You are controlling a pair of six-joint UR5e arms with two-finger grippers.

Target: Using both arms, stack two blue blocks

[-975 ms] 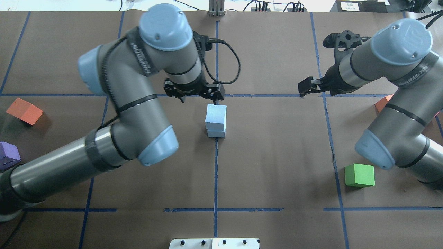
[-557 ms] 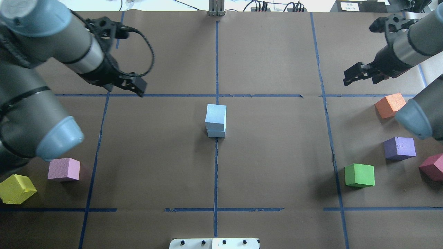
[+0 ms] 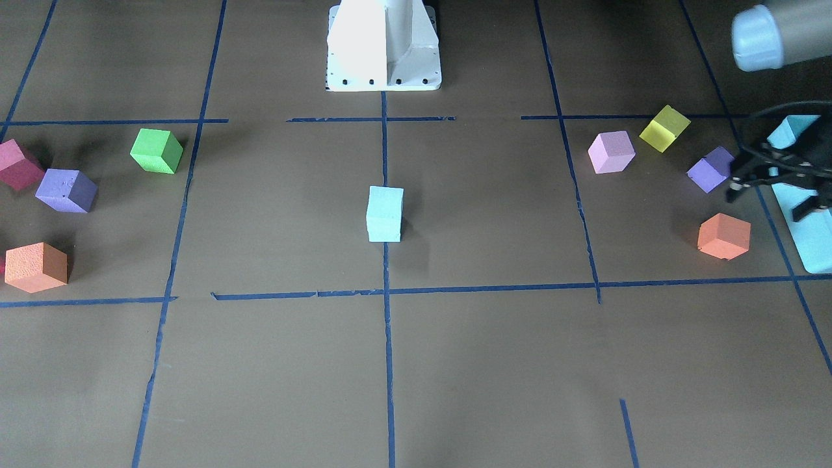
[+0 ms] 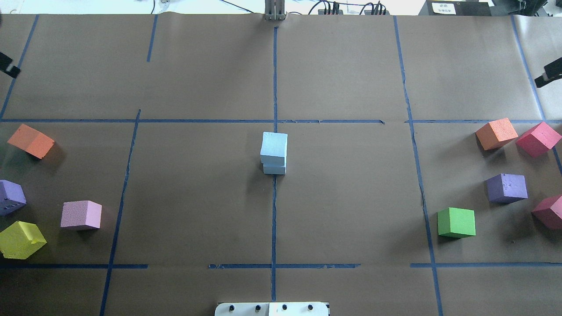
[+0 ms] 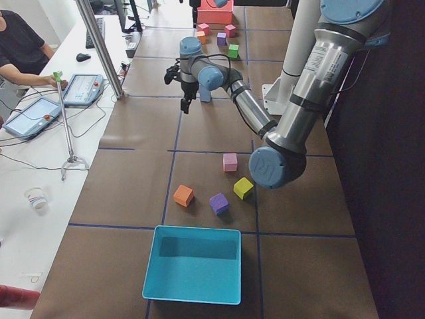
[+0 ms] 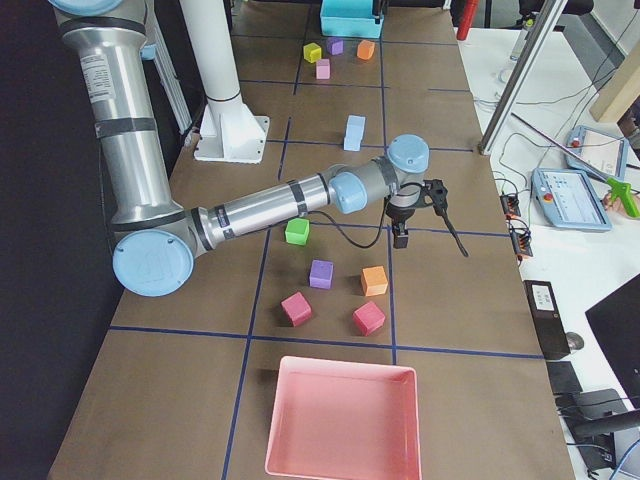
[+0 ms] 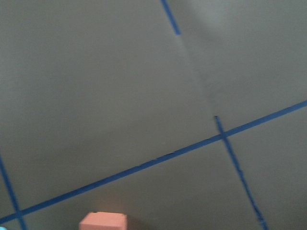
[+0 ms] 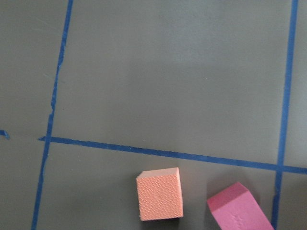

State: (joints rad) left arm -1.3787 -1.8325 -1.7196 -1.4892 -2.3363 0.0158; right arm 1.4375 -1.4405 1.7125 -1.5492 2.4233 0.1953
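Blue blocks (image 4: 274, 153) stacked (2 high), other cubes (image 4: 456, 222) near edges; left gripper (image 3: 767, 200) spread, right gripper (image 4: 549, 73) unclear.

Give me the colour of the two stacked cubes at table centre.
Pale sky blue, both stacked cubes. It shows best in the overhead exterior view.

Overhead and front-facing views look down from opposite sides, sharing the stacked blue blocks (image 4: 274, 149).
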